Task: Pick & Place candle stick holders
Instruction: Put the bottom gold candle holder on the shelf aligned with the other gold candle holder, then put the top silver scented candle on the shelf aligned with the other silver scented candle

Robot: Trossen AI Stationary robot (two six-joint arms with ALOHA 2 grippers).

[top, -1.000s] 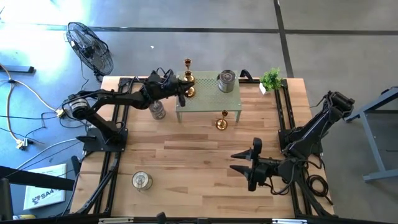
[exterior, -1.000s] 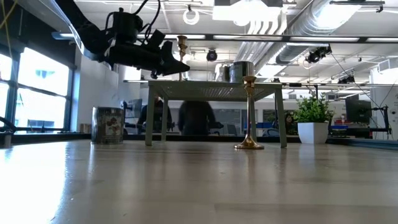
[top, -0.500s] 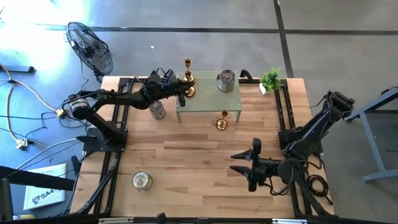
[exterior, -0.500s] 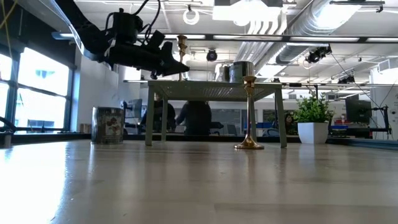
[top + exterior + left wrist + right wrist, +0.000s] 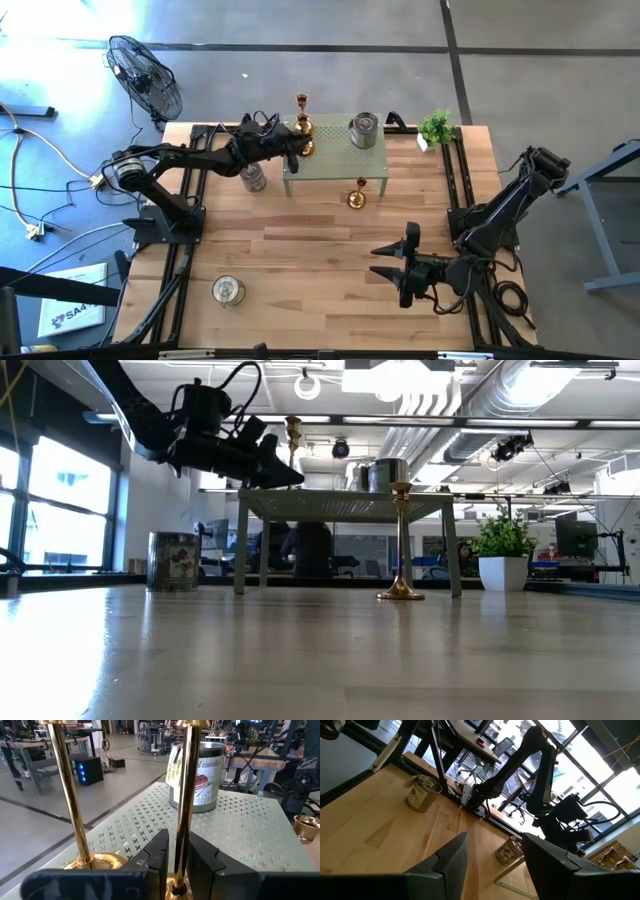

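The left claw (image 5: pixel 176 857) reached over the left end of the small green stand (image 5: pixel 335 150) near the table's (image 5: pixel 300 250) far edge, its fingers (image 5: pixel 159 854) close on either side of a gold candlestick's (image 5: pixel 186 790) thin stem; whether they still pinched it or had just let go could not be told. A second gold candlestick (image 5: pixel 70 800) stood just beside it at the stand's far left corner, and a silver tin (image 5: pixel 364 130) sat toward the stand's right end. A third gold candlestick (image 5: pixel 357 193) stood on the table just in front of the stand. Another tin (image 5: pixel 253 177) sat left of the stand, and one (image 5: pixel 228 290) near the table's front left corner. The right claw (image 5: pixel 392 262) waited with fingers apart and empty near the front right. A small plant (image 5: pixel 435 127) stood at the far right corner.
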